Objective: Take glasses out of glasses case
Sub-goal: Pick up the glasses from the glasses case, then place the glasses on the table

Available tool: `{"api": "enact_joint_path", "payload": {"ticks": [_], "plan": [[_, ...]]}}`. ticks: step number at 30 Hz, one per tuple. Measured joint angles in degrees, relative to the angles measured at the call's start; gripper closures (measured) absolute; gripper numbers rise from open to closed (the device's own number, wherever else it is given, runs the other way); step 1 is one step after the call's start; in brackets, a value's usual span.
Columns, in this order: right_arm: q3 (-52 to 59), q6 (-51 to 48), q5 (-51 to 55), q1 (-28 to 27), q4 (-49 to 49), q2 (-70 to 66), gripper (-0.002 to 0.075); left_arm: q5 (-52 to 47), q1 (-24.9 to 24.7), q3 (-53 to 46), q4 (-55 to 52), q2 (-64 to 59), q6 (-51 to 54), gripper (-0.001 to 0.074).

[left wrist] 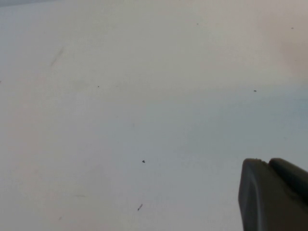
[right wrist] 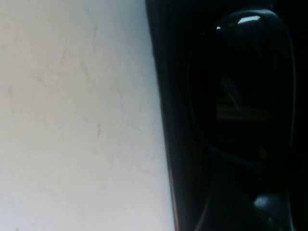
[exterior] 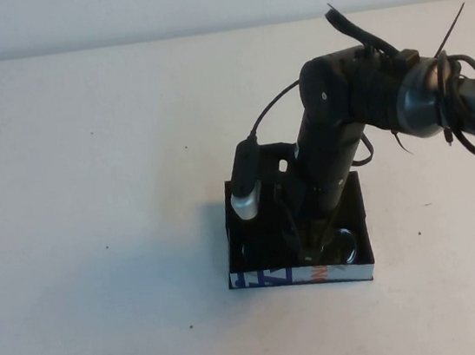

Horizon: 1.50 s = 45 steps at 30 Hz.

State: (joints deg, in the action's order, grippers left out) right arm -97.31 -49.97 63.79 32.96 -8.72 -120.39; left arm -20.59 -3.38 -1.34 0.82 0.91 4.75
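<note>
The glasses case (exterior: pixel 278 275), a black shallow box with a white front wall bearing blue letters and an orange mark, sits mid-table. The dark glasses (exterior: pixel 344 245) lie inside it; one lens shows at the near right corner. My right gripper (exterior: pixel 313 236) reaches straight down into the case, onto or just over the glasses, which it largely hides. In the right wrist view a dark lens (right wrist: pixel 240 86) fills much of the right half beside the case's black wall (right wrist: pixel 161 110). My left gripper (left wrist: pixel 268 163) is out of the high view; it hovers shut and empty over bare table.
The white table (exterior: pixel 92 205) stretches all around the case. The right arm's cables (exterior: pixel 464 104) loop above the far right side. The wrist camera (exterior: pixel 246 185) hangs over the case's far left corner.
</note>
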Motion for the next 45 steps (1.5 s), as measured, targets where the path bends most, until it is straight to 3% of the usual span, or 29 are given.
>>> {"api": "enact_joint_path", "payload": {"ticks": [5, 11, 14, 20, 25, 29, 35, 39, 45], "plan": [[0.09, 0.00, -1.40, 0.00, 0.00, -0.68, 0.0457, 0.00, 0.00, 0.00, 0.00, 0.00, 0.00, 0.0740], [-1.75, 0.00, 1.90, 0.00, 0.04, -0.81, 0.0677, 0.00, 0.00, 0.00, 0.00, 0.00, 0.00, 0.0740], [-4.97, 0.93, 5.01, 0.00, 1.43, -0.81, 0.0706, 0.00, 0.00, 0.00, 0.00, 0.00, 0.00, 0.0740], [-7.99, 17.65, 5.91, -0.57, 3.39, 3.97, 0.0709, 0.00, 0.00, 0.00, 0.00, 0.00, 0.00, 0.0740], [-7.06, 34.42, 6.38, -5.75, 1.28, 10.66, 0.0709, 0.00, 0.00, 0.00, 0.00, 0.00, 0.00, 0.0740], [-0.49, 38.03, 6.38, -11.70, -3.75, 17.09, 0.0709, 0.00, 0.00, 0.00, 0.00, 0.00, 0.00, 0.0740], [18.14, 39.04, 4.37, -21.19, -5.86, 27.78, 0.0709, 0.00, 0.00, 0.00, 0.00, 0.00, 0.00, 0.0740], [31.31, 42.75, -7.55, -25.05, -6.18, 30.71, 0.0710, 0.00, 0.00, 0.00, 0.00, 0.00, 0.00, 0.0740], [42.74, 44.55, -21.77, -25.70, -7.32, 30.02, 0.0710, 0.00, 0.00, 0.00, 0.00, 0.00, 0.00, 0.0740]]}}
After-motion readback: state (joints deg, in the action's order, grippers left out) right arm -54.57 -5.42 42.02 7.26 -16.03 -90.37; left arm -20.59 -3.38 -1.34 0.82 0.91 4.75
